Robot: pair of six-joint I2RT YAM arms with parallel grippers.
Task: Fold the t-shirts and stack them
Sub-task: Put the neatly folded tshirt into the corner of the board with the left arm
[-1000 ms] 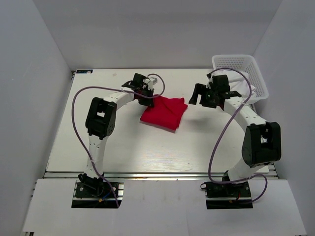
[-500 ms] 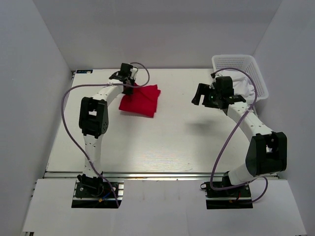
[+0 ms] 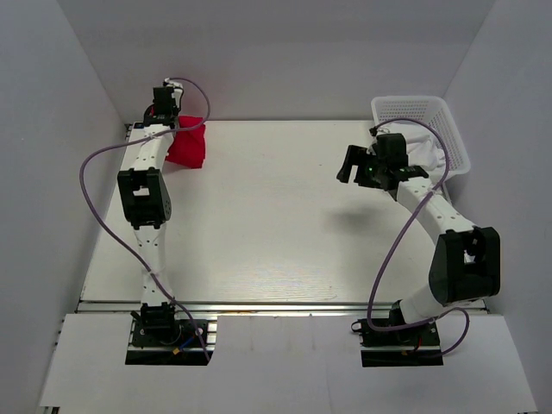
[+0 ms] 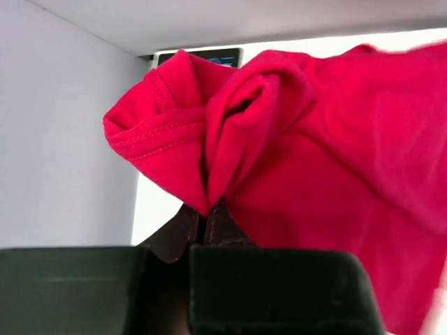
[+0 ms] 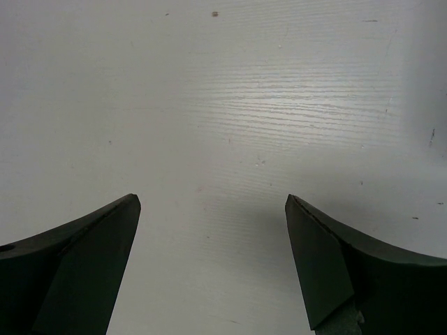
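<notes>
The red t-shirt [image 3: 188, 147] is a folded, roughly square bundle at the far-left corner of the white table [image 3: 276, 233], close to the back wall. The left gripper [image 3: 172, 122] is pinched tight on a fold at the shirt's edge. In the left wrist view the two dark fingers [image 4: 188, 227] meet w/ fabric caught between them. Soft thin cloth bulges over them in rounded rolls, and a stitched seam runs along one rolled edge (thread line plainly visible). The rest of the shirt spreads to the right of that view as a smooth matte sheet. The left arm reaches nearly straight toward that corner.

The right gripper [image 3: 353, 166] hangs over the right-centre of the table, well apart from the shirt, its fingers spread wide and gripping nothing. In the right wrist view its black wedge-shaped fingertips [image 5: 91, 244] frame the tabletop, a white surface w/ faint wood-like grain lines and a few tiny specks. At the far-right corner, just beyond the right arm, stands a white plastic mesh basket [image 3: 420, 107]. It is rectangular w/ lattice walls. Something pale shows inside it, but I can't tell what.
</notes>
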